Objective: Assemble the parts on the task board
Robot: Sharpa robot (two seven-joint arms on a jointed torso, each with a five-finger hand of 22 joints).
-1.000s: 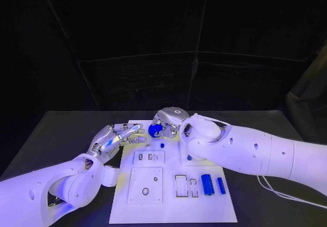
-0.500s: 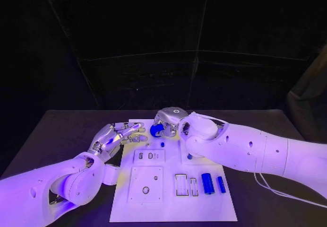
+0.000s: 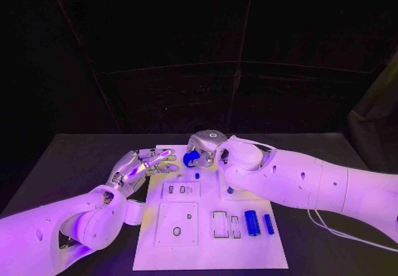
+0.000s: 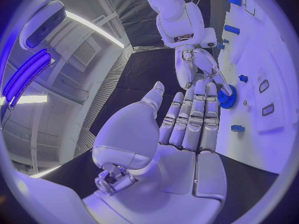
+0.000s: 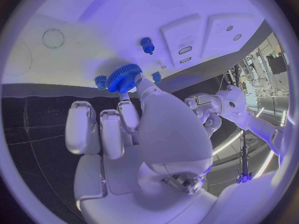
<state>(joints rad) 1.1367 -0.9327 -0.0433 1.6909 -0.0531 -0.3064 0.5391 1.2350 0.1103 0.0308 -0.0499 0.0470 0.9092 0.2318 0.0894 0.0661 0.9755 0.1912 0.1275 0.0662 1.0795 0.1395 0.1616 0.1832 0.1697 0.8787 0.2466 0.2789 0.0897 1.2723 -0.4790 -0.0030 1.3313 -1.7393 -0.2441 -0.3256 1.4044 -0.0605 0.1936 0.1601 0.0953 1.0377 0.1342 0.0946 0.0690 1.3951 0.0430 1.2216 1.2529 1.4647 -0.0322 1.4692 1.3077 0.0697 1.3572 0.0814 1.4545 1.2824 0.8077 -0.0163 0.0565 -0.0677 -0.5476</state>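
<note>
A: Where is the blue gear [image 5: 123,77]?
B: Pinched in the right hand [image 3: 202,148] above the task board [image 3: 207,253]'s far end.
A: The left hand [image 3: 142,164]?
B: Fingers apart, empty. No writing is legible.

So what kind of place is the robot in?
Probably a robot test lab. A white task board lies on a black table with dark curtains behind, and the right hand holds a blue gear.
</note>
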